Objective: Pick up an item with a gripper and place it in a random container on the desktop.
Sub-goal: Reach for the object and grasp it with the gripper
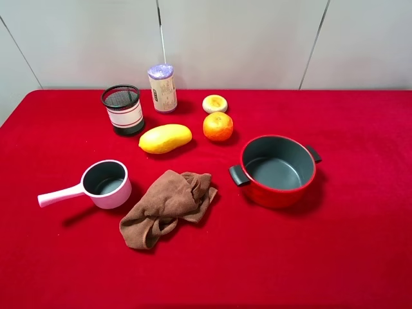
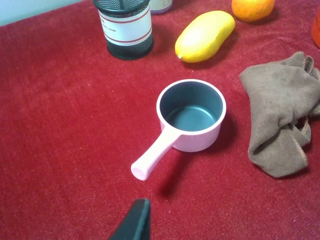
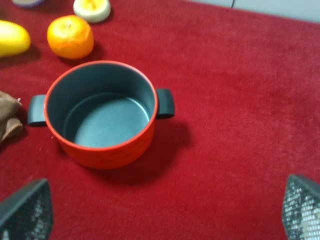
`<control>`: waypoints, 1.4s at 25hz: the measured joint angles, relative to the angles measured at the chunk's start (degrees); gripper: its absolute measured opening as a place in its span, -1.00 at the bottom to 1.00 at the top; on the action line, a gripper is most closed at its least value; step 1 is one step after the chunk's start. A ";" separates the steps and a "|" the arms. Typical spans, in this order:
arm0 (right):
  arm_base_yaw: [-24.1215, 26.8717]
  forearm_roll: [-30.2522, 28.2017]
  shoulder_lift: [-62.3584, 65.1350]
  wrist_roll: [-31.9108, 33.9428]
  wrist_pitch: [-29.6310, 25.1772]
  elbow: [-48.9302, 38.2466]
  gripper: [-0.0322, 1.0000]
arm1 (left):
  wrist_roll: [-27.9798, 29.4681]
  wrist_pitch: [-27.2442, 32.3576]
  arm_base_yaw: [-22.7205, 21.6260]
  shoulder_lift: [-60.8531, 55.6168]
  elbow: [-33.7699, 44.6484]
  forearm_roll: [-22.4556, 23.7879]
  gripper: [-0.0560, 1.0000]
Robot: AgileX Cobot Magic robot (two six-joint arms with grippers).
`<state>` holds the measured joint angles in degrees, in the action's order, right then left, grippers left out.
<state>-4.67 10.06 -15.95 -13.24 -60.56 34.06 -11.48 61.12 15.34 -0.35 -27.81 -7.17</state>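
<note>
Right at the opening step: reaching for the item [image 1: 215,103], not yet grasped. Found in the upper middle of the high view, resting on the desk [image 1: 360,257], just behind the orange [image 1: 218,126] and very close to it, right of the labelled canister [image 1: 162,88]. Round and squat, so no long axis to speak of. Lying flat with the yellowish centre facing up, pointing nowhere in particular. Likely fine to approach from above at any angle.

Over to the right claw [image 3: 162,215]: spread wide, released, holding nothing, hovering short of the red pot [image 3: 102,112]. Then the left claw [image 2: 134,222]: showing only one dark finger, short of the pink saucepan [image 2: 190,110]. Cannot tell whether released or clenched.

Next up, probably: carrying the right claw past the pot and the orange, dropping over the item without nudging the fruit, closing gently. Then across to the container [image 1: 122,109], upper left of the high view, standing upright, mesh mouth open upward, near the mango [image 1: 165,138].
</note>
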 joint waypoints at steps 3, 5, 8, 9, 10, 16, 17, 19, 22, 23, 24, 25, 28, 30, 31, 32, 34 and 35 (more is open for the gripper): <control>0.00 0.79 -1.90 -1.41 0.12 0.00 0.41 | 0.00 0.00 0.00 0.00 0.00 0.00 0.96; 0.00 0.86 -2.60 -2.13 0.17 0.06 0.41 | 0.00 0.00 0.00 0.00 0.00 0.00 0.96; 0.00 0.91 -2.82 -3.07 0.94 0.06 0.41 | 0.00 0.00 0.00 0.00 0.00 0.00 0.96; 0.00 0.91 -2.82 -3.21 1.13 0.06 0.41 | 0.00 0.00 0.00 0.00 0.00 0.00 0.96; 0.00 0.91 -2.89 -3.58 1.19 0.06 0.41 | 0.00 0.00 0.00 0.00 0.00 0.00 0.96; 0.00 0.85 -6.19 -4.87 1.31 2.66 0.41 | 0.00 0.00 0.00 0.00 0.00 0.00 0.96; 0.00 0.81 -7.06 -5.01 1.30 3.26 0.41 | 0.00 0.00 0.00 0.00 0.00 0.00 0.96; 0.00 0.73 -8.91 -5.63 1.30 4.44 0.41 | 0.00 0.00 0.00 0.00 0.00 0.00 0.96; 0.00 0.71 -12.31 -6.40 1.30 6.25 0.41 | 0.00 0.00 0.00 0.00 0.00 0.00 0.96; 0.00 0.71 -13.34 -6.51 1.30 6.84 0.41 | 0.00 0.00 0.00 0.00 0.00 0.00 0.96; 0.00 0.71 -14.63 -6.65 1.30 7.58 0.41 | 0.00 0.00 0.00 0.00 0.00 0.00 0.96; 0.00 0.71 -16.00 -6.70 1.30 8.32 0.41 | 0.00 0.00 0.00 0.00 0.00 0.00 0.96; -1.88 0.45 -20.19 -6.76 1.30 10.44 0.41 | 0.00 0.00 0.00 0.00 0.00 0.00 0.96; -4.28 -0.54 -23.17 -6.70 1.55 12.15 0.41 | 0.00 0.00 0.00 0.00 0.00 0.00 0.96; -5.29 -1.29 -24.93 -6.35 1.70 12.97 0.41 | 0.00 0.00 0.00 0.00 0.00 0.00 0.96; -6.42 -1.96 -26.76 -5.87 2.08 13.97 0.41 | 0.00 0.00 0.00 0.00 0.00 0.00 0.96; -8.13 -2.68 -30.25 -5.46 3.06 15.97 0.41 | 0.00 0.00 0.00 0.00 0.00 0.00 0.96; -8.84 -2.86 -32.20 -5.40 3.47 17.14 0.41 | 0.00 0.00 0.00 0.00 0.00 0.00 0.96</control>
<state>-13.51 7.20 -48.15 -18.64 -57.09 51.20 -11.48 61.12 15.34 -0.35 -27.81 -7.17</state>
